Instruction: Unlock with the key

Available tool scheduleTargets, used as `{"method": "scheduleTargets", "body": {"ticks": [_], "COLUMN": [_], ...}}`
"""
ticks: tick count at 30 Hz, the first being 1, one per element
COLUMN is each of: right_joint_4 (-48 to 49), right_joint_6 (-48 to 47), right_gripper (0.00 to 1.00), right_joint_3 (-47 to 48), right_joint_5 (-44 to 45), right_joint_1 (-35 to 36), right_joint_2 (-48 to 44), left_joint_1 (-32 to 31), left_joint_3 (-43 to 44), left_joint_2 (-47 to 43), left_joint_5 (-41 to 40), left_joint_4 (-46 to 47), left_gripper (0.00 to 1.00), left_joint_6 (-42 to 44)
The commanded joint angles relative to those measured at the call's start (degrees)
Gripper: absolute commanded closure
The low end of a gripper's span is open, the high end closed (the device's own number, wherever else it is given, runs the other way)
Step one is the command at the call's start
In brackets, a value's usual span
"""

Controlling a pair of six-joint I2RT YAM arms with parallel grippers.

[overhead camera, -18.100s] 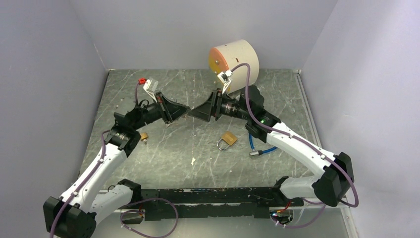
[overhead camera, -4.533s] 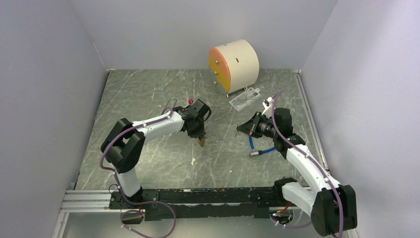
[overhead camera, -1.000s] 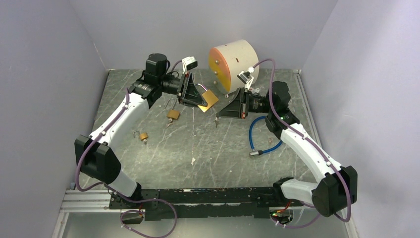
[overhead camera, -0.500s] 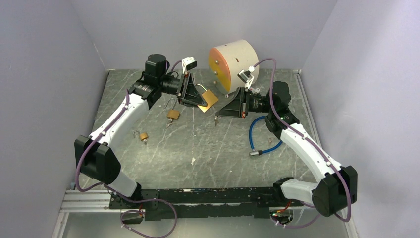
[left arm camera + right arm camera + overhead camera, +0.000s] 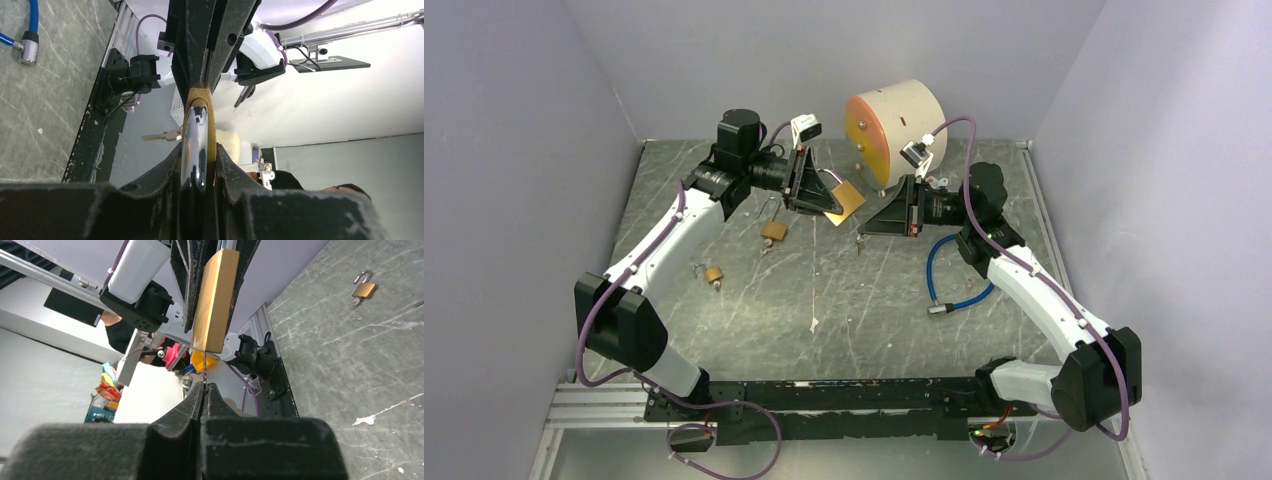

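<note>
Clamped in left jaws above the far tabletop (image 5: pixel 824 290): brass padlock (image 5: pixel 846 202). Pinched in right jaws: key (image 5: pixel 204 371), tip at padlock's base. Insertion step; next, probably pushing straight in, then turning.

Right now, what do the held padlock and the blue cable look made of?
Padlock: brass-looking body, dull gold; its shackle is mirror-bright, likely polished steel. Cable: glossy blue jacket, probably plastic, with a silvery metal end.
</note>
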Motion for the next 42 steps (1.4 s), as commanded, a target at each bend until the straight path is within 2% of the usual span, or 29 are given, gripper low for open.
{"method": "scheduleTargets", "body": {"ticks": [1, 7, 12, 18, 20, 23, 26, 31, 36, 39, 42], "right_joint_4": [2.2, 0.6, -11.1, -19.0, -23.1, -22.8, -20.5, -15.6, -13.5, -15.7, -19.0], "right_joint_6": [0.4, 1.0, -8.1, -16.3, -19.3, -20.6, -20.0, -15.7, -10.1, -10.9, -14.3], "right_gripper": [1.0, 1.0, 1.0, 1.0, 1.0, 1.0, 1.0, 1.0, 1.0, 1.0, 1.0], "right_joint_3": [2.1, 4.8, 9.1, 13.1, 14.2, 13.5, 11.9, 10.4, 12.2, 14.2, 16.1], "right_joint_5": [1.2, -1.5, -3.2, 0.0, 2.8, 5.8, 8.6, 11.4, 7.7, 6.5, 6.0], "right_joint_1": [0.1, 0.1, 0.1, 0.7, 1.1, 1.8, 2.1, 2.3, 2.3, 2.0, 1.2], "right_joint_2": [0.5, 2.0, 3.5, 4.1, 4.2, 3.8, 2.9, 1.7, 3.8, 4.9, 6.0], "left_joint_1": [-0.7, -1.1, -1.6, -2.4, -2.4, -2.4, -2.4, -2.4, -2.6, -2.6, -2.6], "left_joint_3": [1.2, 2.9, 4.5, 4.1, 2.8, 0.0, -0.9, 1.0, 2.3, 2.8, 2.8], "left_joint_2": [-4.0, -4.8, -4.7, -4.5, -4.6, -5.1, -5.5, -5.4, -5.7, -5.7, -6.3], "left_joint_5": [2.9, 3.6, 3.0, 1.7, 1.6, 2.0, 1.9, 0.6, 0.2, 0.5, 1.0], "left_joint_4": [3.3, -9.6, -18.2, -16.6, -10.1, 1.5, 6.6, 1.8, -8.4, -14.6, -15.6], "left_gripper": [0.97, 0.97, 0.97, 0.98, 0.97, 0.97, 0.97, 0.97, 0.97, 0.97, 0.97], "left_joint_6": [1.2, 13.9, 20.5, 18.4, 12.3, 0.8, -3.4, -0.9, 9.5, 14.2, 15.5]}}
